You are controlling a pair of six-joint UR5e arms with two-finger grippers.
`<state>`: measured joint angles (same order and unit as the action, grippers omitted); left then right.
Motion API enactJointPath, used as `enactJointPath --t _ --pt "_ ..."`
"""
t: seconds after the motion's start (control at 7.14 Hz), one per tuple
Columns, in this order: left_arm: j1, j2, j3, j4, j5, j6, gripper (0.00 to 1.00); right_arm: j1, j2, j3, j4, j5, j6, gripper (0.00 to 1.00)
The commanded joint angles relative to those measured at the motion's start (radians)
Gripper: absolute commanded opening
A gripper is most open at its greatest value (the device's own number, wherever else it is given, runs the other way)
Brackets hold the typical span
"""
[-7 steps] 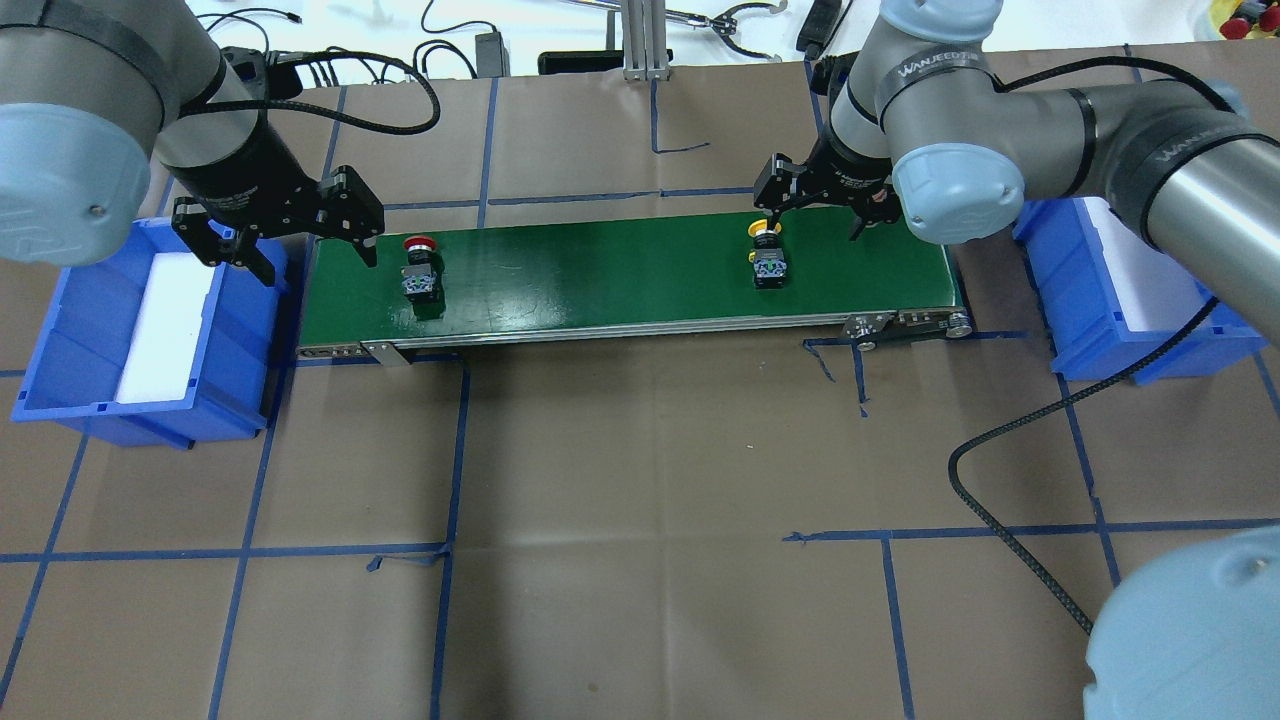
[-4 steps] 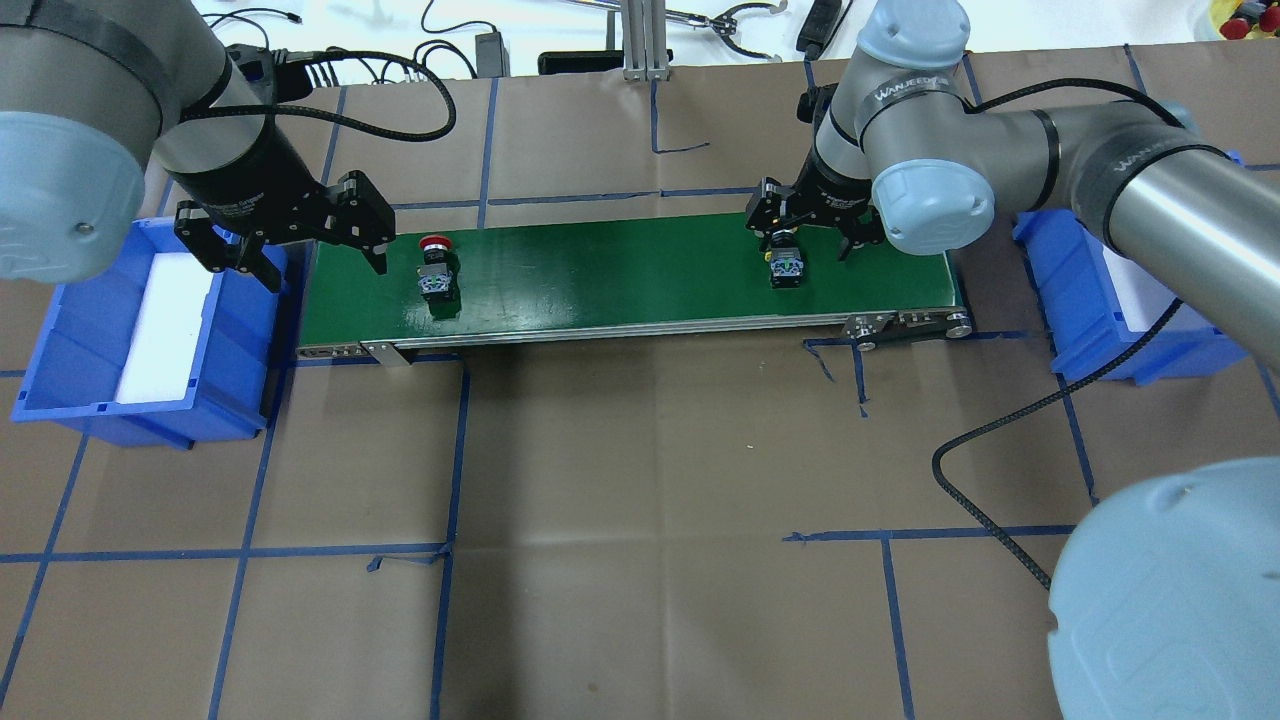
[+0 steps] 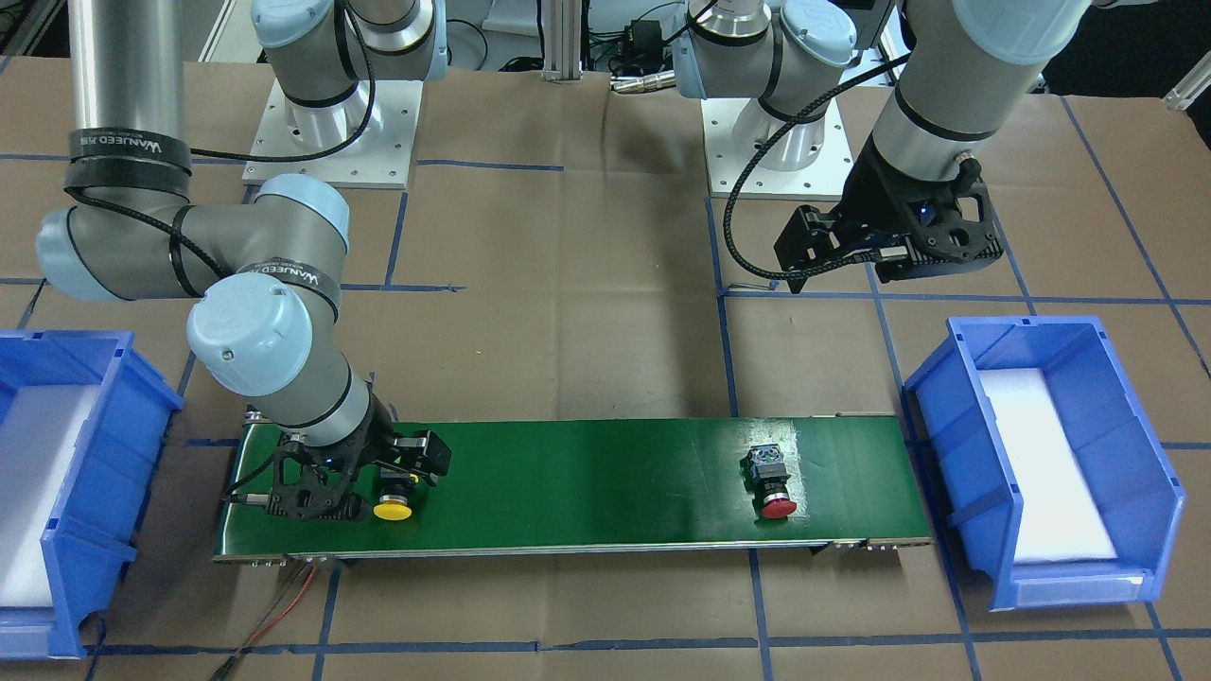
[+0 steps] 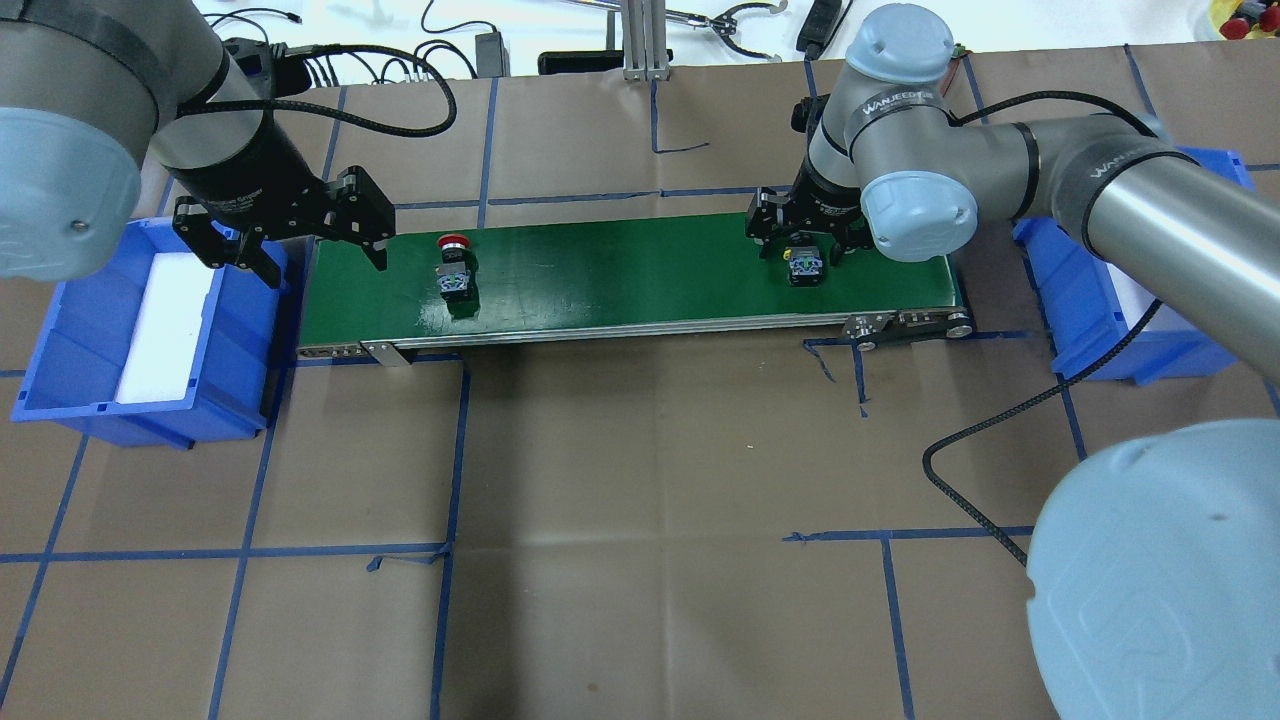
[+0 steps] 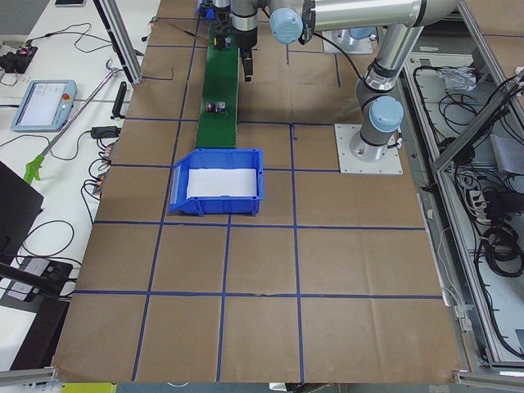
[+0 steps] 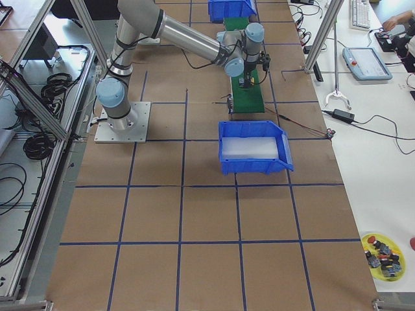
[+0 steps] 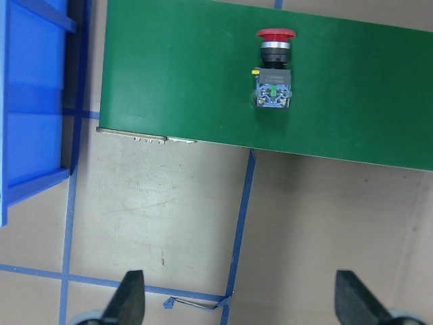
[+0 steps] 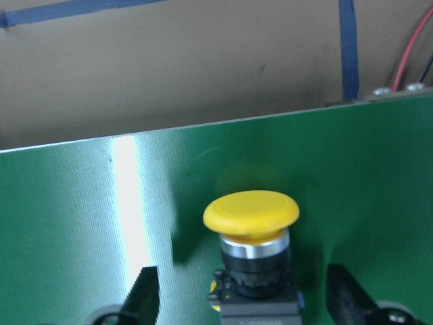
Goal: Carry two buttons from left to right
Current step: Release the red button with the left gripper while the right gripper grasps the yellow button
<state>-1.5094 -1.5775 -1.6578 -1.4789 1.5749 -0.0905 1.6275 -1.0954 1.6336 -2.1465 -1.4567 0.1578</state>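
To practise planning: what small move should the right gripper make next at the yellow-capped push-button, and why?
Probably shut the right gripper on the yellow-capped black push-button: its open fingers stand either side of the button, which lies on the green conveyor belt.

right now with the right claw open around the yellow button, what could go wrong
The right claw straddles the yellow button without touching it; closing on the rounded cap rather than the body could let it slip. The button lies near the middle of the green belt's width, but a hard nudge might still push it off. If the belt runs, the red button could arrive while this claw is busy.
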Motion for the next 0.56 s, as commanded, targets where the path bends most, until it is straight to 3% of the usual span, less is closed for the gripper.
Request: enactJointPath --t 0.0,0.42 --pt "0.000 -0.001 0.001 0.002 -0.001 0.000 1.00 0.000 -0.001 -0.001 0.010 -0.043 -0.036 0.10" --pt "0.000 -0.001 0.001 0.002 -0.001 0.000 1.00 -0.012 -0.040 -0.024 0.017 -0.115 -0.098 0.07"
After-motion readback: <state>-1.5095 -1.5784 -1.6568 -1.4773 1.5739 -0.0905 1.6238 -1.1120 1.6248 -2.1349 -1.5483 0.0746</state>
